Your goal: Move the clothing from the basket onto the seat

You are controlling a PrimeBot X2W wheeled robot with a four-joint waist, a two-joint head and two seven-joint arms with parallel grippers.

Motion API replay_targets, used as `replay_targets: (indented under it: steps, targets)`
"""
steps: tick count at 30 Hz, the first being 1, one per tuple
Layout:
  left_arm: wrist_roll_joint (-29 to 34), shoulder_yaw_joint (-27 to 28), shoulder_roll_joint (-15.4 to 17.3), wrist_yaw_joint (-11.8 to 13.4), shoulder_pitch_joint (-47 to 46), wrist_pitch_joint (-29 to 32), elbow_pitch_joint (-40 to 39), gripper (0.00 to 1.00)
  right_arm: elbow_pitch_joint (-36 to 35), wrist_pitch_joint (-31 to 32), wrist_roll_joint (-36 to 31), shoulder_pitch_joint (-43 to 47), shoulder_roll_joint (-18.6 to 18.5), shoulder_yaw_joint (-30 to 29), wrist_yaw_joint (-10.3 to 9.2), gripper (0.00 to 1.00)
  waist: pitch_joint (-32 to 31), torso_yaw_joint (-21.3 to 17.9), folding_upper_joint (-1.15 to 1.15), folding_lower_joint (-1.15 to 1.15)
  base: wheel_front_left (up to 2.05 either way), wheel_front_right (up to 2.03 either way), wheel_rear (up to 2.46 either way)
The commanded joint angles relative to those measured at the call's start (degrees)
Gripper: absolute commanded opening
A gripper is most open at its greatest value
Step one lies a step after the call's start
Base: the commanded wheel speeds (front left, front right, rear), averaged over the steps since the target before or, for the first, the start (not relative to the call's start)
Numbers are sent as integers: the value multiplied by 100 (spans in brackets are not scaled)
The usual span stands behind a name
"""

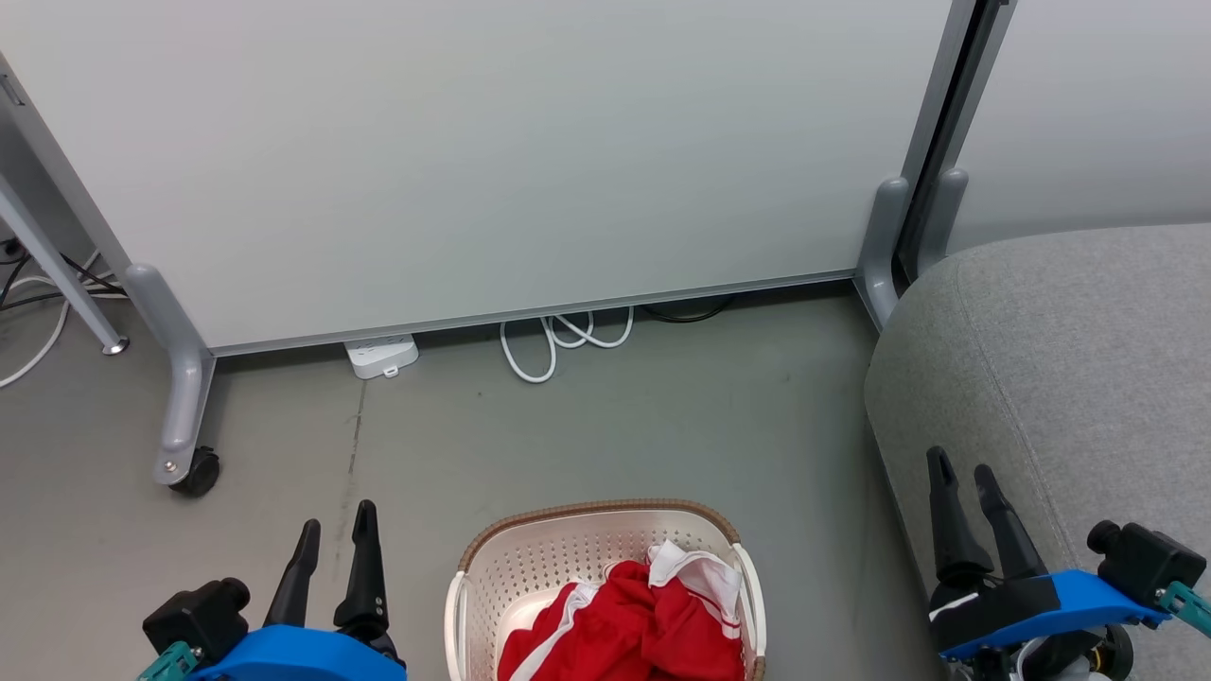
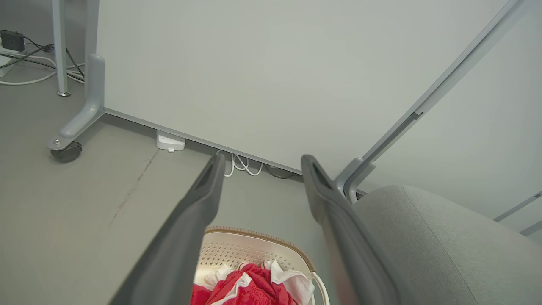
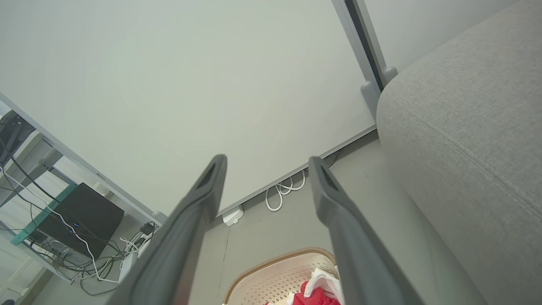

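The red clothing [image 1: 643, 624] with white stripes lies bunched in the cream basket [image 1: 530, 558] on the floor at the bottom centre of the head view. My left gripper [image 1: 336, 534] stands open to the basket's left, empty. My right gripper [image 1: 965, 478] is open too, in front of the grey seat [image 1: 1088, 359] at the right. In the left wrist view the clothing [image 2: 250, 288] and basket [image 2: 237, 250] show between the fingers [image 2: 199, 212], with the seat [image 2: 432, 237] to the right. The right wrist view has the basket [image 3: 279, 275], a bit of clothing [image 3: 315, 292] and the seat [image 3: 470, 140].
A white partition panel [image 1: 492, 161] on wheeled grey feet [image 1: 184, 416] stands behind the basket. A white power strip [image 1: 381, 357] and coiled cable [image 1: 558, 340] lie at its base. Bare grey floor [image 1: 605, 426] lies between panel and basket.
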Motion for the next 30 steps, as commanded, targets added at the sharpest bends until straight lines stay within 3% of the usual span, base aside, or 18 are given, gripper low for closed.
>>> replay_targets:
  steps: [1, 30]
  targets:
    - [174, -26, 65, 18, -115, -53, -66, 100, -84, -51, -168, -48, -28, 6, 10, 100, 4, -1, 0, 0, 0, 0, 0]
    - [1519, -242, 54, 68, -70, -464, -96, 100, -74, -169, -1970, 34, -36, -57, 12, 100, 7, -2, 0, 0, 0, 0, 0]
